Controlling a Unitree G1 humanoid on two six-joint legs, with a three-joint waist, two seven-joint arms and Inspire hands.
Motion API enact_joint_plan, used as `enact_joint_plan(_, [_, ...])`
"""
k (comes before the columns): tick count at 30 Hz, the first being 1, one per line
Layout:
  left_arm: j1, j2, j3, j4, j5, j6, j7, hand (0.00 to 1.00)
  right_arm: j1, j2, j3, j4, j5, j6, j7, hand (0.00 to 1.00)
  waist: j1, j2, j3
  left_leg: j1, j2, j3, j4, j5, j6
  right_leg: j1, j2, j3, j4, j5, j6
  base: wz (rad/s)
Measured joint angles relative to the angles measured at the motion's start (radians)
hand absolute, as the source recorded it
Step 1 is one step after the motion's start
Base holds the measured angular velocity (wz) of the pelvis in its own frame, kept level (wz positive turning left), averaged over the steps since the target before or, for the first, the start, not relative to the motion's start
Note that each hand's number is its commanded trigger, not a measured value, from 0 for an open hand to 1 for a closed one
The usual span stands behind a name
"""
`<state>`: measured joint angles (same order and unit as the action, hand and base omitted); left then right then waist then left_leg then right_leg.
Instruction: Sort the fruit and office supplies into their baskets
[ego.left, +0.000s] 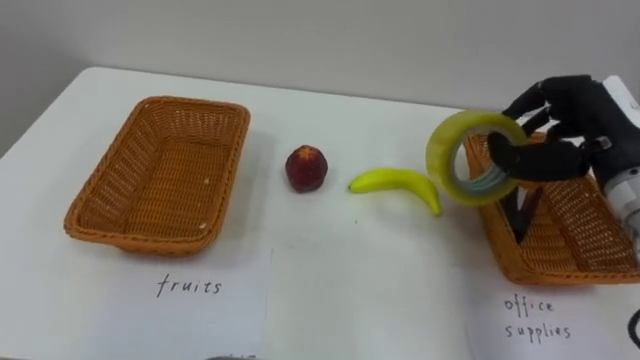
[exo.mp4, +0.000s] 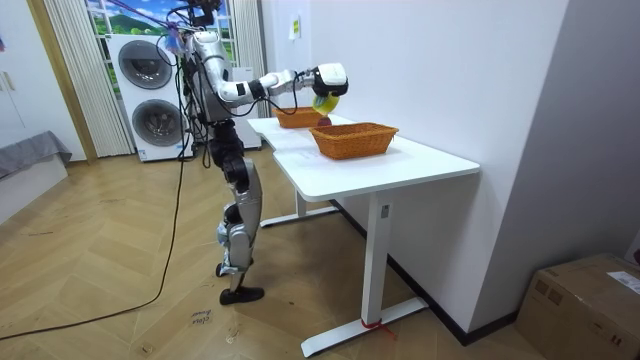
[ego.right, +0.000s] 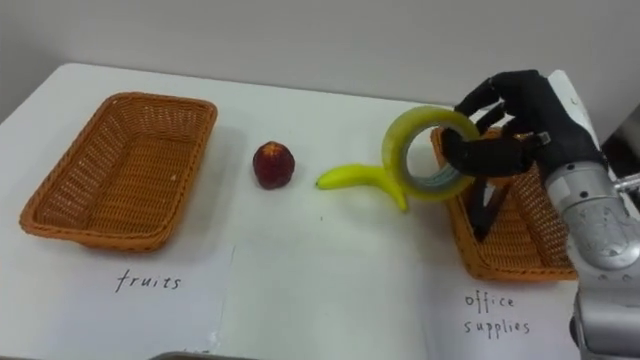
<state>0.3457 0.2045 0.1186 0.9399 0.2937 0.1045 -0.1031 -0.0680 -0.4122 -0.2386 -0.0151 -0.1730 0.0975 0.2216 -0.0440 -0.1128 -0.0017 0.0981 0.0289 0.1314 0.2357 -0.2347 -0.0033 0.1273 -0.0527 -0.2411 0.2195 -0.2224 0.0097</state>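
My right hand (ego.left: 570, 130) (ego.right: 520, 130) is shut on a yellow-green roll of tape (ego.left: 474, 157) (ego.right: 427, 153), held in the air at the left rim of the office supplies basket (ego.left: 580, 250) (ego.right: 510, 255). A dark object lies inside that basket. On the white table a yellow banana (ego.left: 398, 184) (ego.right: 360, 180) lies just left of the tape, and a red apple (ego.left: 306, 168) (ego.right: 273, 164) sits further left. The fruits basket (ego.left: 160, 175) (ego.right: 120, 170) stands empty at the left. In the room view the right hand (exo.mp4: 330, 80) reaches over the table with the tape (exo.mp4: 323, 102).
Paper labels lie in front of each basket, one reading fruits (ego.left: 190, 287) and one reading office supplies (ego.left: 535, 318). A wall runs right behind the table (exo.mp4: 400, 165). In the room view I stand at the table's long side, with washing machines (exo.mp4: 150, 85) behind me.
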Motion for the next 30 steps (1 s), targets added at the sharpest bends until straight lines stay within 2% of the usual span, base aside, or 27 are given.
enact_joint_plan(5, [0.007, 0.0, 0.0, 0.002, -0.008, 0.0, 0.0, 0.0, 0.0, -0.005, -0.031, 0.045, 0.005, 0.01, 0.001, 1.0, -0.008, -0.002, -0.0012, 0.001, 0.002, 0.009, -0.001, 0.0, 0.0, -0.009, 0.003, 0.018, 0.001, 0.002, 0.0, -0.1])
enact_joint_plan(11, [-0.006, 0.0, 0.0, 0.026, -0.008, 0.0, 0.003, 0.0, 0.0, -0.005, -0.035, 0.084, 0.004, 0.011, 0.001, 1.0, -0.034, -0.006, -0.0022, 0.001, 0.005, 0.019, -0.001, 0.0, -0.001, -0.007, 0.006, 0.022, 0.001, 0.004, -0.002, -0.02])
enact_joint_plan(15, [-0.008, 0.004, -0.001, 0.033, -0.009, 0.0, 0.005, 0.0, 0.0, -0.006, -0.049, 0.158, 0.018, 0.011, 0.0, 1.0, -0.037, -0.015, -0.0011, 0.001, 0.007, 0.021, -0.001, 0.0, -0.001, -0.006, 0.006, 0.022, 0.001, 0.005, -0.003, -0.02])
enact_joint_plan(21, [-0.007, 0.009, -0.003, 0.033, -0.009, 0.001, 0.005, 0.0, 0.0, -0.012, -0.059, 0.18, 0.056, 0.011, -0.009, 1.0, -0.038, -0.019, -0.0004, 0.001, 0.01, 0.021, -0.003, 0.0, -0.001, -0.007, 0.008, 0.022, -0.001, 0.007, -0.005, 0.0])
enact_joint_plan(30, [-0.014, 0.009, -0.005, 0.033, -0.009, 0.008, 0.005, 0.0, 0.0, -0.023, -0.061, 0.208, 0.08, 0.011, -0.039, 1.0, -0.049, -0.013, -0.0015, 0.003, 0.011, 0.028, -0.001, 0.0, -0.002, -0.012, 0.011, 0.038, -0.001, 0.008, -0.005, -0.02])
